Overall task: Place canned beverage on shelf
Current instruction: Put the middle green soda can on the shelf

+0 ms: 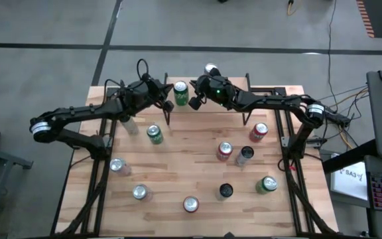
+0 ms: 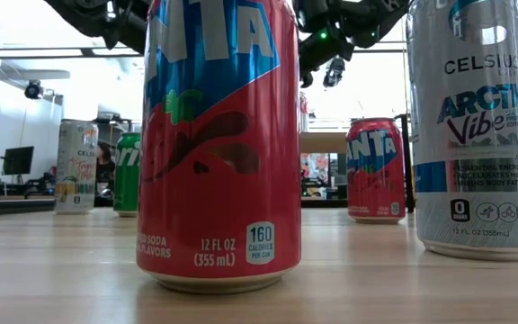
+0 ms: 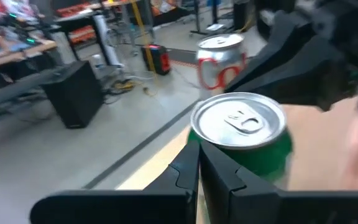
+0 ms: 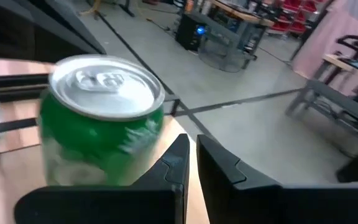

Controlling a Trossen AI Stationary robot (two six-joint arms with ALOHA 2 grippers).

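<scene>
Both grippers hover at the far edge of the table with a green can [image 1: 180,93] standing upright between them. The left gripper [image 1: 167,106] sits just to the can's left, its fingers [image 3: 188,171] pressed together and holding nothing; in its wrist view the green can [image 3: 244,140] stands right past the fingertips, with a red-and-white can [image 3: 221,57] farther off behind it. The right gripper [image 1: 194,101] is just to the can's right, its fingers [image 4: 185,165] likewise closed on nothing, the can [image 4: 104,121] close beside them. The green can stands on the shelf [image 1: 270,93], the light wood riser along the table's far edge. Other cans stand scattered on the tabletop [image 1: 178,172] nearer the camera, well apart from both grippers.
</scene>
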